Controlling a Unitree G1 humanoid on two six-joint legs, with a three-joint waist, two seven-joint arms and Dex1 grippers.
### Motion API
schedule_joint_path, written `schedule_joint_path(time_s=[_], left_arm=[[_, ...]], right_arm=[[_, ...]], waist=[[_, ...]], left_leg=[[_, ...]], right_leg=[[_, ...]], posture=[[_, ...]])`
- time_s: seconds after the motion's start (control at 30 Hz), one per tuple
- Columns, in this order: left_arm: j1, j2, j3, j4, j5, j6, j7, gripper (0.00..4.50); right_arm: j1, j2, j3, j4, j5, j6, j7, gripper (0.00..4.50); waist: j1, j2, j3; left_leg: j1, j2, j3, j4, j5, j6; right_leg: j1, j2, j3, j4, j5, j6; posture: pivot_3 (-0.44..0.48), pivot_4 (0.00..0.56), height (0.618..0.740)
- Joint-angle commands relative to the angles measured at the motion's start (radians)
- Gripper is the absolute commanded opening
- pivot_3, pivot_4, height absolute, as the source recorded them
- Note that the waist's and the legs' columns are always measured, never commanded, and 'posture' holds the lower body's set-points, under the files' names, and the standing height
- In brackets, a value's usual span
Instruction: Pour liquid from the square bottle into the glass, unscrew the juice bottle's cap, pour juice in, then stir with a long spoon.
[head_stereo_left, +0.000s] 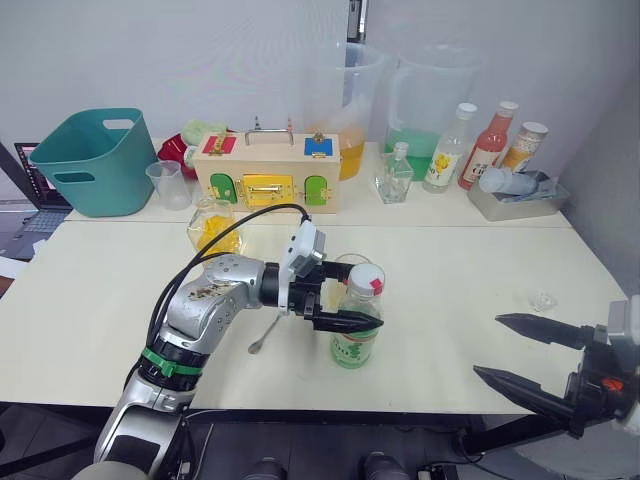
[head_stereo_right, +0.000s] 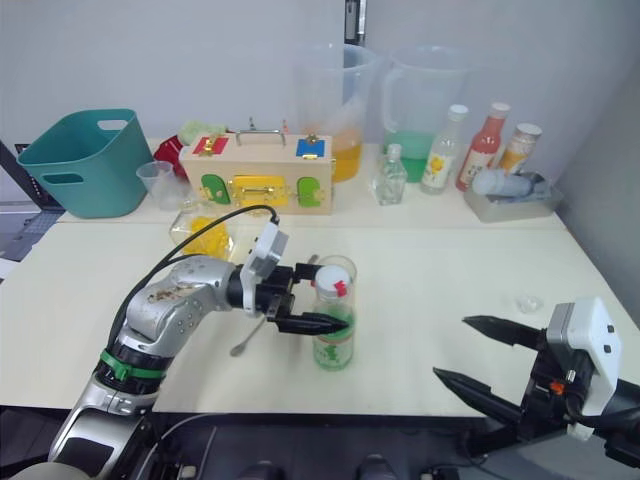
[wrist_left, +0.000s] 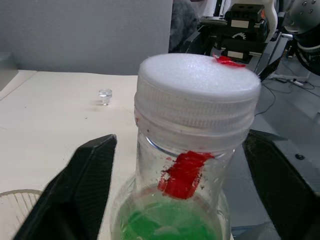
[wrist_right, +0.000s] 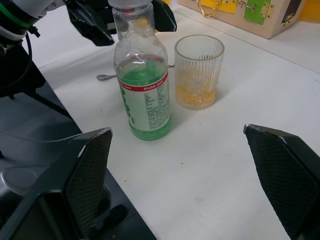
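- Right gripper (head_stereo_left: 525, 360) hangs off the desk's front right corner, its two black fingers spread wide with nothing between them.
- Left gripper (head_stereo_left: 352, 302) is spread open around the juice bottle (head_stereo_left: 355, 335); one finger (wrist_left: 80, 187) sits on each side of the neck, and I cannot tell whether they touch it.
- Cap (wrist_left: 197, 87) sits on the bottle, white with a red mark.
- Juice (wrist_right: 145, 107) fills roughly the lower half.
- Glass (wrist_right: 198, 70) stands just behind the bottle, mid-desk, with a little yellow liquid (wrist_right: 196, 97) at the bottom.
- Spoon (head_stereo_left: 266, 335) lies flat beside the bottle, under the left arm.
- Square bottle (head_stereo_left: 213, 225) stands behind the left arm, near the wooden box (head_stereo_left: 268, 172) at the rear edge.
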Motion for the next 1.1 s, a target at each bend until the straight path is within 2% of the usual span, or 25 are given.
schedule_joint_path(time_s=[0.03, 0.13, 0.2, 0.27, 0.47, 0.57, 0.67, 0.87, 1.07, 1.1], left_arm=[[-0.008, -0.013, -0.004, -0.022, 0.002, -0.016, 0.0, 2.69], [-0.004, -0.014, -0.015, -0.024, 0.019, -0.028, -0.001, 1.71], [-0.005, -0.014, -0.017, -0.021, 0.027, -0.035, -0.002, 1.37], [-0.005, -0.014, -0.017, -0.02, 0.029, -0.038, -0.003, 1.37], [-0.007, 0.003, -0.021, -0.015, 0.05, -0.065, -0.02, 1.37], [-0.005, 0.01, -0.029, -0.028, 0.062, -0.062, -0.015, 1.37], [-0.002, 0.015, -0.041, -0.039, 0.082, -0.062, -0.008, 1.36], [0.005, 0.021, -0.054, -0.063, 0.085, -0.051, 0.004, 1.36], [0.005, 0.026, -0.054, -0.068, 0.086, -0.047, 0.014, 1.34], [0.005, 0.027, -0.053, -0.069, 0.087, -0.047, 0.016, 1.34]], right_arm=[[-0.003, -0.009, -0.035, -0.019, 0.01, -0.031, -0.009, 4.5], [-0.016, -0.024, -0.019, -0.016, 0.012, -0.036, -0.015, 4.5], [-0.024, -0.032, -0.012, -0.015, 0.015, -0.037, -0.017, 4.5], [-0.026, -0.034, -0.011, -0.014, 0.016, -0.036, -0.018, 4.5], [-0.219, -0.112, 0.126, -0.019, 0.152, -0.008, -0.174, 4.5], [-0.545, -0.068, 0.439, -0.008, 0.138, 0.006, -0.419, 4.5], [-0.704, -0.008, 0.59, 0.0, 0.126, 0.038, -0.544, 4.5], [-0.812, 0.078, 0.749, -0.001, 0.108, 0.072, -0.676, 4.5], [-0.84, 0.107, 0.803, 0.008, 0.085, 0.096, -0.737, 4.5], [-0.844, 0.101, 0.808, 0.008, 0.083, 0.103, -0.732, 3.95]], waist=[[0.001, 0.0, 0.0], [0.001, 0.0, 0.0], [0.001, 0.0, 0.0], [0.002, 0.0, 0.0], [-0.001, 0.0, 0.0], [-0.016, -0.001, 0.0], [-0.018, 0.0, -0.001], [-0.003, 0.0, -0.001], [-0.002, 0.0, -0.001], [-0.002, 0.0, -0.001]], left_leg=[[0.0, 0.0, 0.0, 0.0, 0.0, 0.0], [0.003, 0.0, 0.0, 0.0, 0.0, 0.0], [0.006, 0.0, 0.0, 0.0, 0.0, 0.0], [0.006, 0.0, 0.0, 0.0, 0.0, 0.0], [0.008, 0.0, -0.001, 0.0, 0.0, 0.0], [0.008, 0.0, 0.0, 0.0, 0.0, 0.0], [0.008, 0.0, -0.001, 0.0, 0.0, 0.0], [0.005, -0.001, -0.003, 0.0, 0.0, 0.0], [0.005, -0.001, -0.003, 0.0, 0.0, 0.0], [0.005, -0.001, -0.003, 0.0, 0.0, 0.0]], right_leg=[[0.001, 0.0, 0.0, 0.0, 0.0, 0.0], [0.005, 0.0, 0.0, -0.002, 0.0, 0.001], [0.008, 0.0, 0.0, -0.004, -0.001, 0.001], [0.01, 0.0, -0.001, -0.004, -0.001, 0.001], [0.011, 0.0, -0.001, -0.004, -0.001, 0.001], [0.012, 0.0, 0.0, -0.005, -0.001, 0.001], [0.011, 0.0, -0.001, -0.004, -0.001, 0.001], [0.01, -0.001, -0.001, -0.005, -0.001, 0.002], [0.009, 0.0, -0.001, -0.005, -0.001, 0.002], [0.009, 0.0, -0.001, -0.005, -0.001, 0.002]], posture=[[0.0, 0.15, 0.74], [0.0, 0.15, 0.74], [0.0, 0.15, 0.74], [0.0, 0.15, 0.74], [0.0, 0.15, 0.74], [0.0, 0.15, 0.74], [0.0, 0.15, 0.74], [0.0, 0.15, 0.74], [0.0, 0.15, 0.74], [0.0, 0.15, 0.74]])
